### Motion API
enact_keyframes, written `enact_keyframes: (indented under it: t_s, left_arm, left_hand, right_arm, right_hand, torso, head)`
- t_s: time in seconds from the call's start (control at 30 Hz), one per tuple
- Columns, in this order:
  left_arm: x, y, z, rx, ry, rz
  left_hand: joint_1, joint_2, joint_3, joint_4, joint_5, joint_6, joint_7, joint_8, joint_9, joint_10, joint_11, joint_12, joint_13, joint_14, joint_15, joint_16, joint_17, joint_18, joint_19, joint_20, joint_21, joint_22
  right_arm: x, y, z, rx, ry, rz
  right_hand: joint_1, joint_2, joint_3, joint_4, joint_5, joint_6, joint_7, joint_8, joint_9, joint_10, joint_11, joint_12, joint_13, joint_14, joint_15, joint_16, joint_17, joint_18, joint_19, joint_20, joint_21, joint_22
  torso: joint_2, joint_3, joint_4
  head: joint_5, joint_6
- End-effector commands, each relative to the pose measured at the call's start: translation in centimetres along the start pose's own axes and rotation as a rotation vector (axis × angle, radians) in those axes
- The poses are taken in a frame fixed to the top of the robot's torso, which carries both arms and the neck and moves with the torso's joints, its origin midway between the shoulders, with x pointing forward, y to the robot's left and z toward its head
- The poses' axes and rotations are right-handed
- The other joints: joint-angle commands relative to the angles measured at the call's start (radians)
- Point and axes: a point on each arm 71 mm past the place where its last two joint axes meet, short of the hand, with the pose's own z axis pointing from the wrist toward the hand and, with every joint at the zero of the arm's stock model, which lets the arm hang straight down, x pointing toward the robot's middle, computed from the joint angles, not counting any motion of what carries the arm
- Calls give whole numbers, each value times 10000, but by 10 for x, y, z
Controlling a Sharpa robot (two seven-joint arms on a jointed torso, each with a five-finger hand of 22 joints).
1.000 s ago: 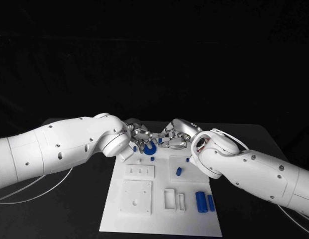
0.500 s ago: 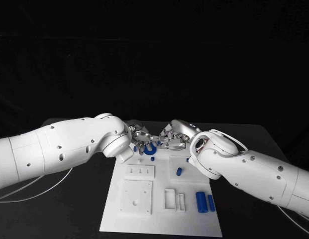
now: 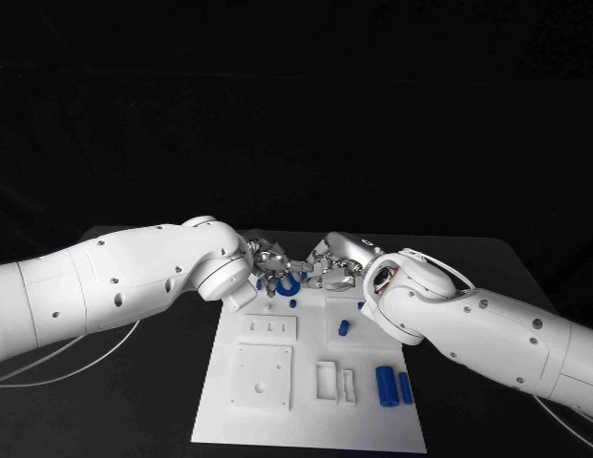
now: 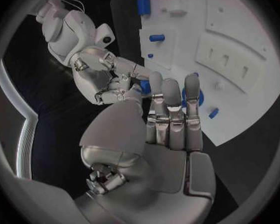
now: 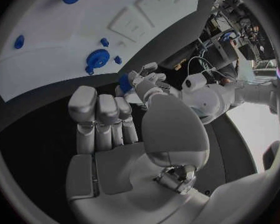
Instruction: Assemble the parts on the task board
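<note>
Meeting over the far end of the white board (image 3: pixel 310 401), fingertips nearly touching: left hand (image 3: pixel 268 262) and right hand (image 3: pixel 335 262). Lying just under and between those fingertips, on the board's far edge, a blue gear (image 3: pixel 286 283) with a toothed rim, also showing beside the left hand's fingers (image 4: pixel 172 97) in the left wrist view (image 4: pixel 195 95) and beyond the right hand's fingers (image 5: pixel 99 109) in the right wrist view (image 5: pixel 97 59). Holding a small blue piece (image 5: pixel 124 81) at the tips of the left hand, seen across from the right wrist camera; cannot tell whether pinched firmly or merely touched. Keeping the right hand's fingers side by side, slightly curled, thumb stretched forward opposite them; cannot tell whether anything is held there. Standing nearer than the fingers on the board: a short blue peg (image 3: pixel 343 328) and a small blue stud (image 3: pixel 293 303). Lying well apart from both hands, at the board's near end, two blue cylinders (image 3: pixel 394 386) side by side, next to white raised blocks (image 3: pixel 262 376).
</note>
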Motion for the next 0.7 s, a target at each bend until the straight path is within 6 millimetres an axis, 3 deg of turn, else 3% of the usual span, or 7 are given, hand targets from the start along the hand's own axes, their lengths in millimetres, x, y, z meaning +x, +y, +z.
enact_keyframes:
  t_s: [0.03, 0.3, 0.43, 0.7]
  left_arm:
    - [3, -5, 0, 126, 180, -44]
    - [6, -5, 0, 7, 435, 205]
    - [7, -5, 0, -51, 525, 310]
    - [8, -5, 0, -115, 598, 428]
  left_hand:
    - [110, 81, 22, -113, 51, -22, -32, -57, -28, -45, 3, -50, -19, -65, 18, 40, -18, -6, -91, -9, -40, 18]
    - [219, 87, -162, -423, 53, -12, 21, -25, -989, -64, 26, -88, -44, -80, 34, 64, -23, 2, -98, 7, -75, 82]
    - [97, -137, -310, -449, 10, 2, 53, -25, -1276, -78, 42, -104, -53, -94, 45, 84, -18, 2, -107, 15, -84, 114]
    - [-203, -543, -264, -161, -126, 57, 77, 3, -1495, -70, 54, -91, -44, -103, 51, 121, -16, 11, -96, 23, -101, 167]
  right_arm:
    - [4, 6, 0, -178, 224, -110]
    - [4, 7, 0, -197, 156, -84]
    - [4, 7, 0, -214, 175, -83]
    - [5, 8, 1, -228, 238, -87]
  right_hand:
    - [26, 50, 21, 48, 35, 182, -99, 26, 10, -3, -52, -50, -11, -6, -47, -45, 12, -127, 502, -89, -53, 1112]
    - [34, 68, 9, 61, 51, 192, -104, 27, 11, 8, -55, -30, 5, -3, -50, -40, 21, -128, 505, -93, -63, 1111]
    - [34, 68, 9, 61, 51, 192, -104, 27, 11, 8, -55, -30, 5, -3, -50, -40, 21, -128, 505, -93, -63, 1111]
    - [34, 68, 9, 61, 51, 192, -104, 27, 11, 8, -55, -30, 5, -3, -50, -40, 21, -128, 505, -93, -63, 1111]
  torso:
    - [6, 3, 12]
    - [14, 4, -1]
    - [14, 1, 4]
    - [12, 0, 8]
  head:
    - [0, -9]
    - [4, -17]
    - [1, -38]
    - [-12, -61]
